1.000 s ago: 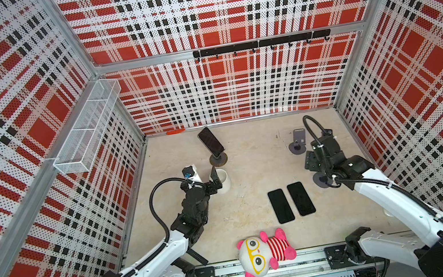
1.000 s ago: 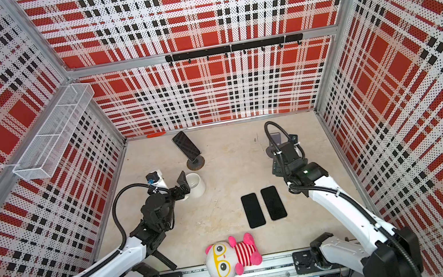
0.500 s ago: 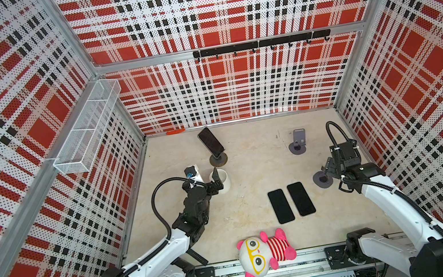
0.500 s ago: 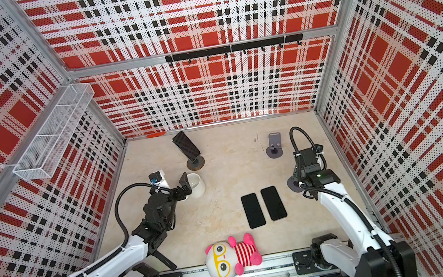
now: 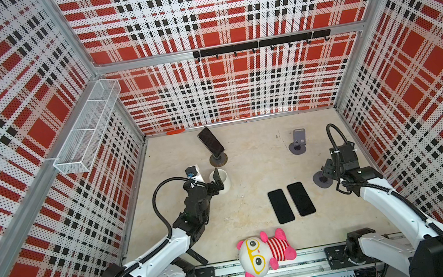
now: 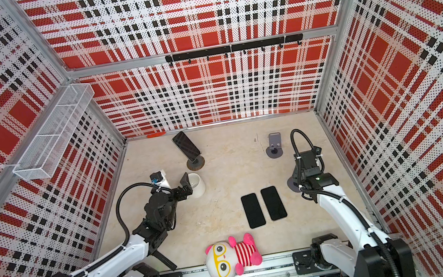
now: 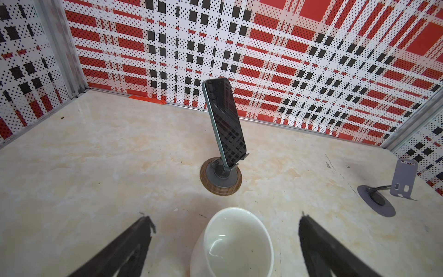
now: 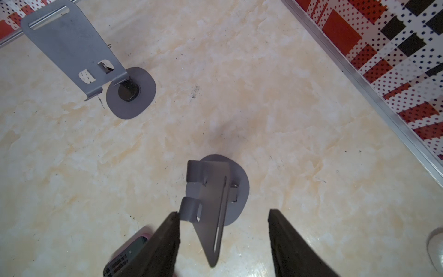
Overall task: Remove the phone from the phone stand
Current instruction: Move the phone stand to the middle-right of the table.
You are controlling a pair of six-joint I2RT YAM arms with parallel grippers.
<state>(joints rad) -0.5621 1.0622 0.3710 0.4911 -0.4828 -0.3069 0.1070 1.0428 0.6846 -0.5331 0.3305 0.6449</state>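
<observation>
A dark phone leans in the phone stand with the round wood-rimmed base at the back left. The left wrist view shows the phone upright on that stand, well beyond my left gripper. That gripper is open, its fingers either side of a white cup. My right gripper is open over an empty grey stand. The stand's plate is between the fingers, and one finger touches its lip.
A second empty grey stand is at the back right. Two dark phones lie flat side by side mid-table. A plush toy lies at the front edge. A wire basket hangs on the left wall.
My right arm swung to the right and settled over the nearer grey stand, and its jaws have narrowed. The left arm has barely moved and stays open.
</observation>
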